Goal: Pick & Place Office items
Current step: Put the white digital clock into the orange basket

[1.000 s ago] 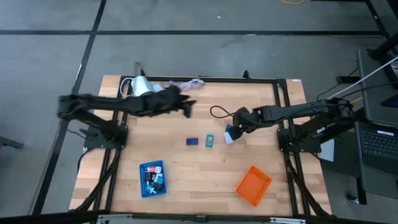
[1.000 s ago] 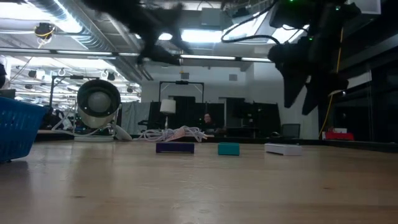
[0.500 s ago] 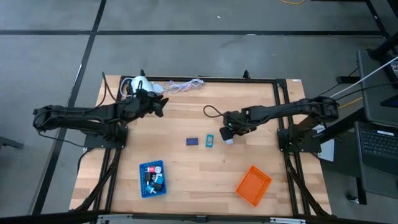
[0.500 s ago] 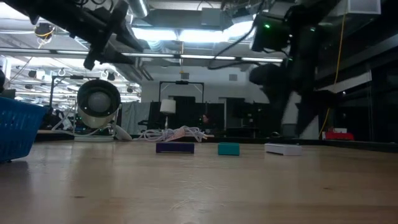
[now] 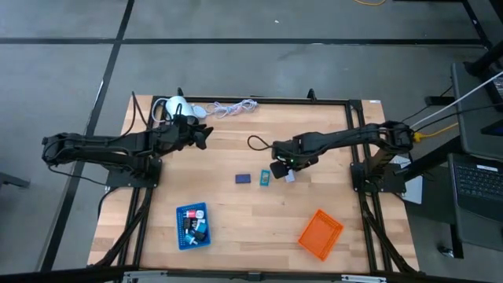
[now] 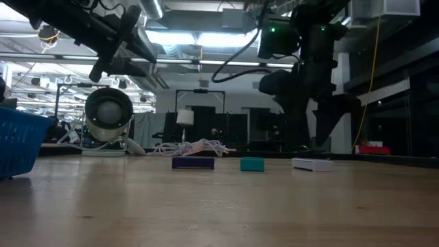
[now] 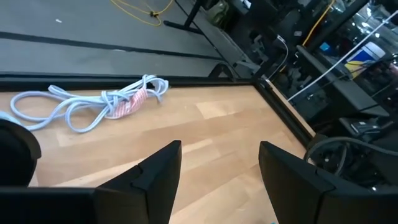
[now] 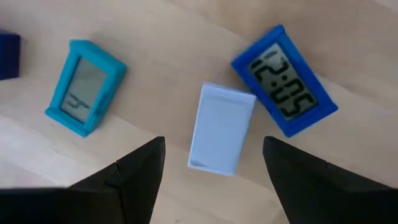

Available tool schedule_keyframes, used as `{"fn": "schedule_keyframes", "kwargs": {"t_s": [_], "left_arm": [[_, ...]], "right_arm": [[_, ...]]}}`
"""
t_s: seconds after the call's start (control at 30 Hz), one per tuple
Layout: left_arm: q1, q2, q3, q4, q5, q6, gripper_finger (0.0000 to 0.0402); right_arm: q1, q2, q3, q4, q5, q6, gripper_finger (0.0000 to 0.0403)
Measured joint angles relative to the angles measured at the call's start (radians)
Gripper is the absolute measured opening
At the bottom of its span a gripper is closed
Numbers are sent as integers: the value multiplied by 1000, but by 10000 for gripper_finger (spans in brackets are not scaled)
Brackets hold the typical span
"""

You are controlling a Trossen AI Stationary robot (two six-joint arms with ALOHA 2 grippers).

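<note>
Several small office items lie flat on the wood at mid-table: a navy piece [image 5: 244, 178], a teal clock [image 8: 86, 87], a white block [image 8: 221, 128] and a blue clock [image 8: 285, 79]. My right gripper [image 8: 214, 180] hangs open over them, pointing down. Its fingers stand apart on either side of the white block, above it and touching nothing. In the high view it [image 5: 280, 168] covers the blue clock. My left gripper [image 5: 206, 134] is open and nearly level at the far left, beside the white lamp [image 5: 174, 108]. It holds nothing.
A blue mesh tray [image 5: 192, 226] with several small pieces stands near the front left. An orange tray [image 5: 320, 233] stands at the front right. The lamp's coiled cord [image 7: 93, 102] lies along the far edge. A black frame rail [image 5: 275, 101] borders the table.
My left gripper has drawn back from the table's middle toward the left edge and rolled a little, then kept still. My right gripper has moved toward the table's left edge and sunk, coming over the white block. Both have stayed open.
</note>
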Motion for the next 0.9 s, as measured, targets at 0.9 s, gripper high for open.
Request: {"fn": "schedule_keyframes", "kwargs": {"t_s": [0.9], "left_arm": [[61, 0, 0, -4, 433, 289, 209]], "right_arm": [[52, 50, 1, -34, 87, 410, 274]]}}
